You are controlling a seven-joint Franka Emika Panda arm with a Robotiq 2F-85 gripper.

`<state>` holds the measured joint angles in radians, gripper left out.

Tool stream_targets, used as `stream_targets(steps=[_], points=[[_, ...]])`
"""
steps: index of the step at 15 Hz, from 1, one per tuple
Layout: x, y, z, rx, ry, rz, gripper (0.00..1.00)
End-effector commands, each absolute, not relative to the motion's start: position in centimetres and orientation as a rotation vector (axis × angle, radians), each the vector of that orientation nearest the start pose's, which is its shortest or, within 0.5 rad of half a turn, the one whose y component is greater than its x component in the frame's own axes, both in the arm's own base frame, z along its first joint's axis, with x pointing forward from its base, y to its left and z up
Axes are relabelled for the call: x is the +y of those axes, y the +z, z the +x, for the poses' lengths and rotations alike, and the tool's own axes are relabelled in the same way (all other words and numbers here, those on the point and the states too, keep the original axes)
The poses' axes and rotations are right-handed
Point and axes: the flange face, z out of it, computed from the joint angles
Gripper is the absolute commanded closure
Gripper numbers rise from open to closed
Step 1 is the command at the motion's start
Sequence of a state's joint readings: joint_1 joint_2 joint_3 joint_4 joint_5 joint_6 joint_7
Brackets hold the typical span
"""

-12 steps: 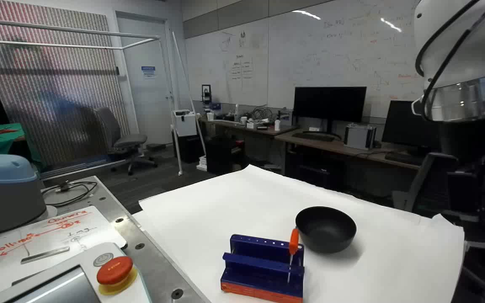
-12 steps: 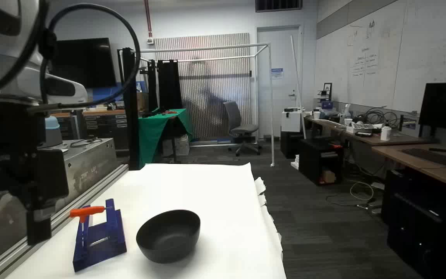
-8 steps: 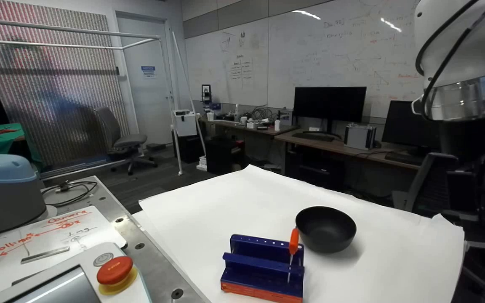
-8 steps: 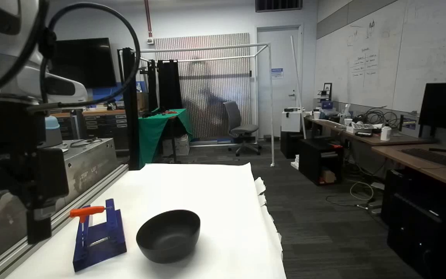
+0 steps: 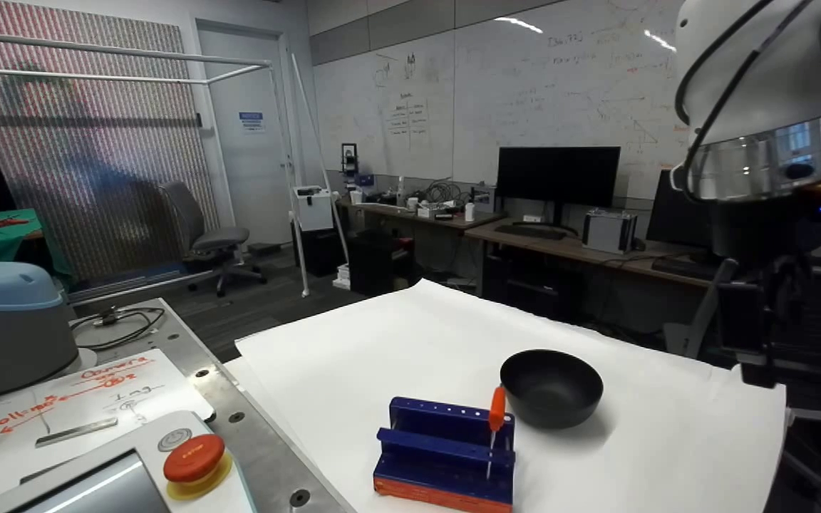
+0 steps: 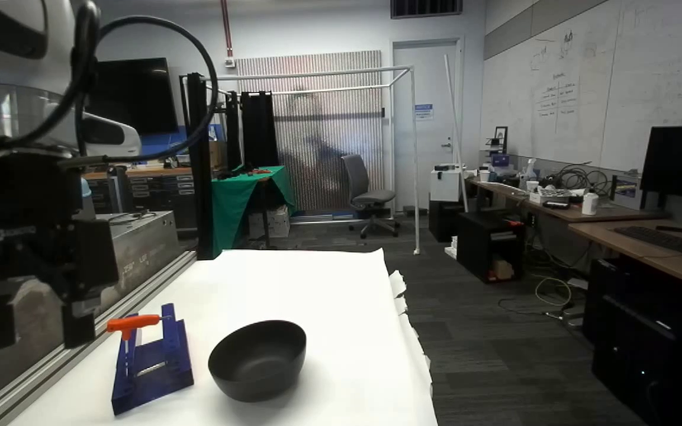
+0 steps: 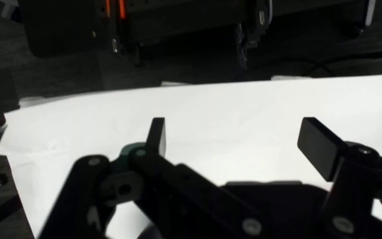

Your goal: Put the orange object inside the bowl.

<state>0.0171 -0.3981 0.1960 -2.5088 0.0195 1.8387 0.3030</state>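
Wrist view: claw [image 7: 235, 134] wide, orange tool [image 6: 134, 322] not yet taken

Nearest, the claw hangs, fingers spread far apart, only white paper [image 7: 230, 108] between them. In an exterior view the orange tool appears at the claw's three o'clock, its handle on top, its thin shaft running down into a blue rack [image 6: 154, 356]. Next, just beside the rack at its three o'clock, apart from it, stands the black bowl [image 6: 258, 361], the tool not inside. Grasp, lift and drop all seem left to do. The rack is the likely hindrance: the shaft probably needs drawing straight up before any sideways move. Farther off, from the bowl, a green cloth [image 6: 228, 216] hangs toward twelve o'clock and an office chair [image 6: 370, 197] stands toward one.
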Motion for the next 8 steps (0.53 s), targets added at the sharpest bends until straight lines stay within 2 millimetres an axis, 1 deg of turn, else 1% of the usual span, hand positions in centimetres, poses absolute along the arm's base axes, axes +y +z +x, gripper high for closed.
stream_targets(steps=[1,3,4,5,8], points=[[11.2,39.9,43.9,0.093,0.356,-3.199,0.0],[12.6,39.3,46.9,0.027,0.35,-3.187,0.0],[13.4,38.6,48.7,0.045,0.367,-3.168,0.0],[14.0,38.2,50.0,0.082,0.371,-3.16,0.0],[15.3,36.0,53.9,0.337,0.364,-3.095,0.0]])
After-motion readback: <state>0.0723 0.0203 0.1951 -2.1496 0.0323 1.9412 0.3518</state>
